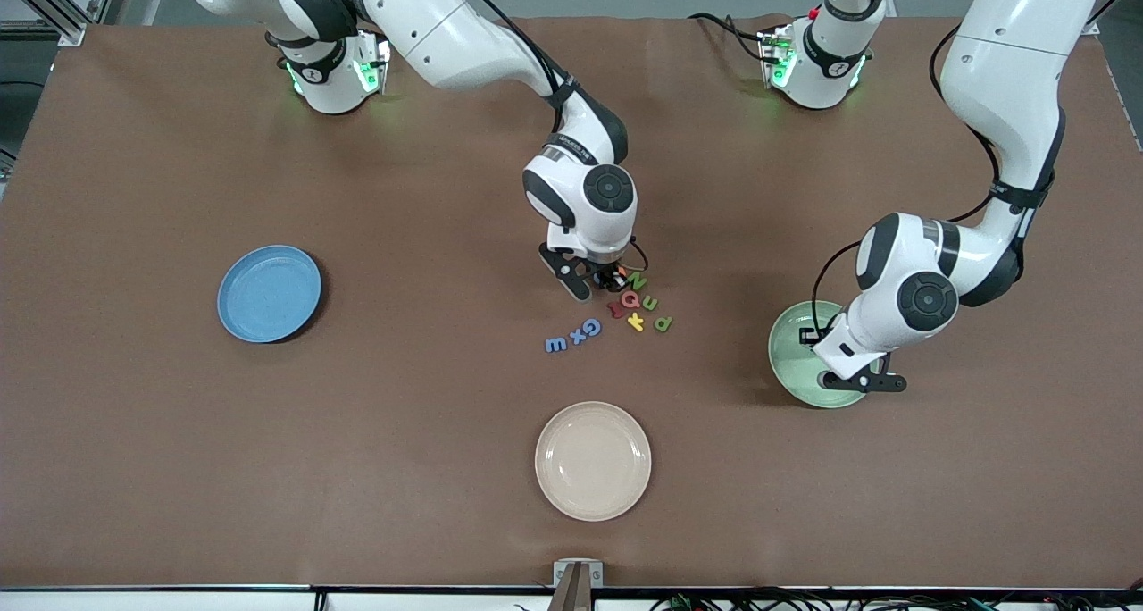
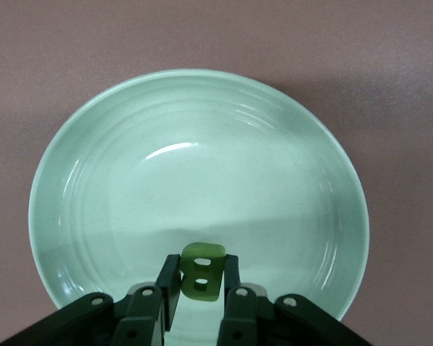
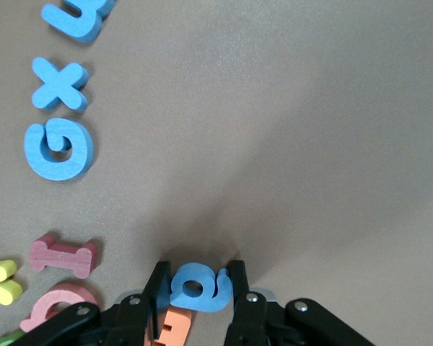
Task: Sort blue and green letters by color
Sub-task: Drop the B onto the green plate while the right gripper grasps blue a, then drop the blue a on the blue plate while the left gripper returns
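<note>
My right gripper (image 1: 610, 282) is down at the letter pile mid-table, shut on a blue letter (image 3: 198, 287) between its fingers (image 3: 198, 265). Three more blue letters lie in a row nearer the front camera: G (image 1: 591, 328), x (image 1: 577, 335) and one like an m (image 1: 555, 344). Green letters N (image 1: 637, 280), u (image 1: 650, 304) and p (image 1: 663, 323) lie beside the pile. My left gripper (image 1: 862, 380) is over the green plate (image 1: 790, 347), shut on a green letter B (image 2: 202, 270).
A blue plate (image 1: 269, 293) sits toward the right arm's end. A cream plate (image 1: 593, 460) is near the front edge. Red (image 1: 630, 299), yellow (image 1: 635, 322), pink (image 3: 63, 256) and orange (image 3: 175, 324) letters lie in the pile.
</note>
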